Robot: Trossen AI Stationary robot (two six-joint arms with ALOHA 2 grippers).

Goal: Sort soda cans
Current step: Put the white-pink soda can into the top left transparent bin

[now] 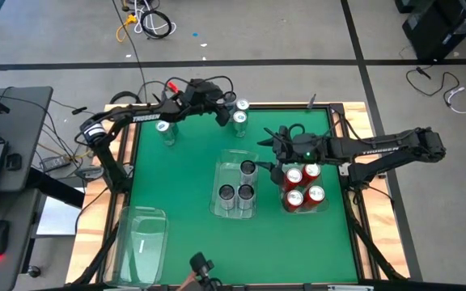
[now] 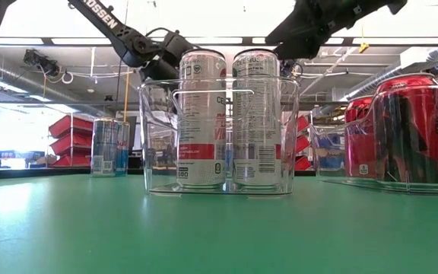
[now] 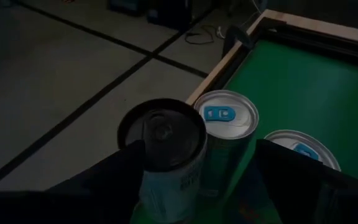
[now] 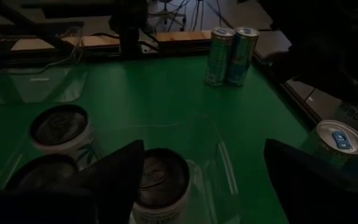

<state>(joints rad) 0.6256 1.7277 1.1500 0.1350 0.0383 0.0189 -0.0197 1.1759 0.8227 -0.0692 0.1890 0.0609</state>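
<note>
The left tool [image 1: 219, 107] is wide open around a can [image 3: 166, 155] at the tabletop's [image 1: 184, 174] far edge. The right tool [image 1: 272, 153] is open over a can [image 1: 247, 168] in the middle bin [image 1: 221, 174], holding nothing.

Dim, perhaps underexposed wrist views

The high view looks straight down on the whole green bench [image 1: 184, 186]. The low view looks level across it, very near the clear rectangular plastic bin [image 2: 219, 137], which both views share.

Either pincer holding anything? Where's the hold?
Nothing held, it seems. Left pincer stands open around a dark-topped can, level with its upper sides; right pincer is open above the binned cans.
</note>
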